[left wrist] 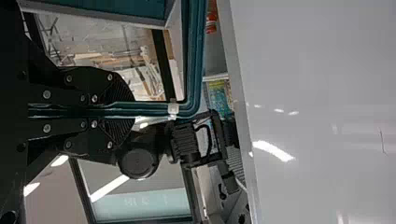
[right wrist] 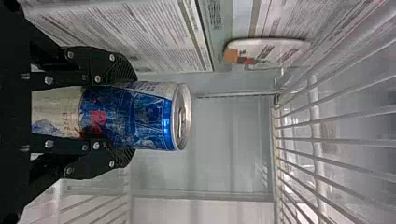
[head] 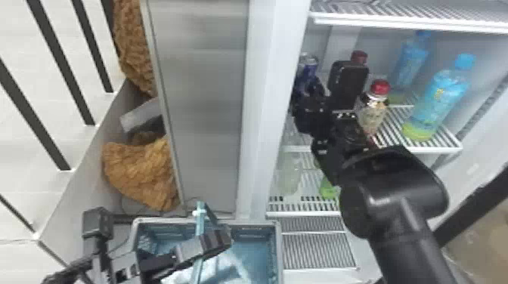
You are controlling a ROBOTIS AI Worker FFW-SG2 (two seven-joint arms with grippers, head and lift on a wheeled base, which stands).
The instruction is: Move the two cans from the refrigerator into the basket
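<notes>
Okay, grasping step: my right gripper [right wrist: 127,115] clamps a blue can [right wrist: 152,116] inside the refrigerator [head: 278,94], left gripper [left wrist: 123,110] the handle [left wrist: 194,60] of the basket [head: 280,249]; next, I'd ease the can out.

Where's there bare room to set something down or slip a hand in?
Bare slats show between the front red-capped bottle and the front blue bottle. The grille right of the basket looks bare. Crowded: around the right claw and blue can, and over the basket, where the left claw grips a teal handle.
</notes>
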